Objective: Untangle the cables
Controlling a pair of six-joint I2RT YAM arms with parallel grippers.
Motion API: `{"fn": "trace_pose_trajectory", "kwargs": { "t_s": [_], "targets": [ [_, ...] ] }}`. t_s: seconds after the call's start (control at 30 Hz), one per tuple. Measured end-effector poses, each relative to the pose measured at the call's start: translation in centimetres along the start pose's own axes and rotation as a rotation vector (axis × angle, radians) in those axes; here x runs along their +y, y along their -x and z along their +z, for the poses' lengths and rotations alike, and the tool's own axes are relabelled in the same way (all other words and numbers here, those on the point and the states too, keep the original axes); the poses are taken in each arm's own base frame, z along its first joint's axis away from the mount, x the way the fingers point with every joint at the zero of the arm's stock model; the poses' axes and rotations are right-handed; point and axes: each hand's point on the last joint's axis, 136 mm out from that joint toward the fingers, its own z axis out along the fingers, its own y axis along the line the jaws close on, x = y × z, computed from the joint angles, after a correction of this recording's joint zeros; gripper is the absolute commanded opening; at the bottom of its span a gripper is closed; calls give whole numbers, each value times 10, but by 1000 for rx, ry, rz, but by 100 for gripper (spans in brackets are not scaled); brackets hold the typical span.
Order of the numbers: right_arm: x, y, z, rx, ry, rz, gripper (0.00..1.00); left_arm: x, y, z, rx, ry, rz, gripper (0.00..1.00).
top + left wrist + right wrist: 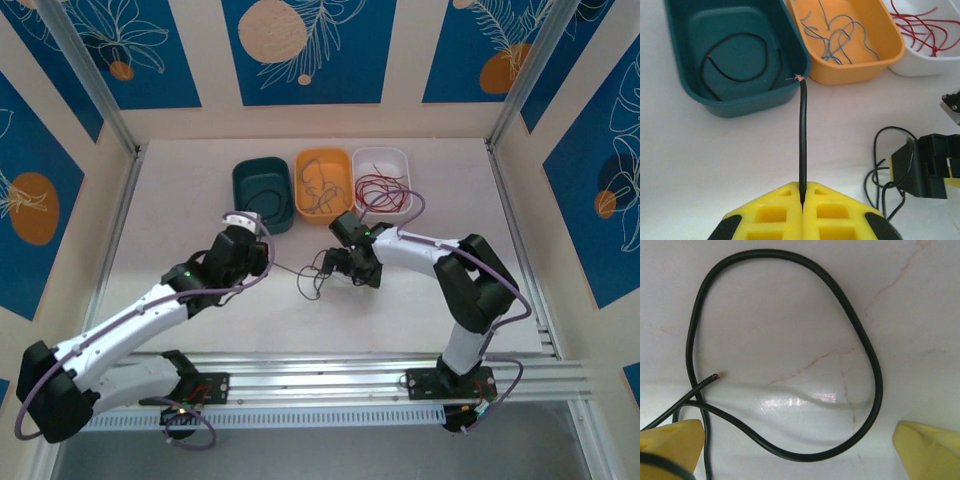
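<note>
wire: thin bendy black wire [802, 135], light, soft, slippery | left end effector [802, 192]: squeezed shut on it, near its end | right end effector [800, 442]: wide open, empty, over a black wire loop [790, 355] | best hold: I think close to the tangle

The teal bin [740, 102] is holding 1 black wire [766, 55], the orange bin [855, 72] blue-grey wires [840, 37], the white bin [920, 67] red wires [925, 30]. The left fingers [775, 212] and right fingers [927, 450] are showing yellow, the pinched cable [802, 135] black. The table [790, 315] is showing white with pinkish veins.
</note>
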Motion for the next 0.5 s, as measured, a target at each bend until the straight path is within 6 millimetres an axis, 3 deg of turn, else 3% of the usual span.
{"fn": "trace_pose_trajectory", "kwargs": {
  "t_s": [0.2, 0.5],
  "targets": [
    [-13, 6, -3, -17, -5, 47, 99, 20, 20, -30, -99, 51, 19, 0],
    [-51, 7, -13, -65, -91, 102, 99, 42, 36, -63, -186, 124, 51, 0]
  ]
}}
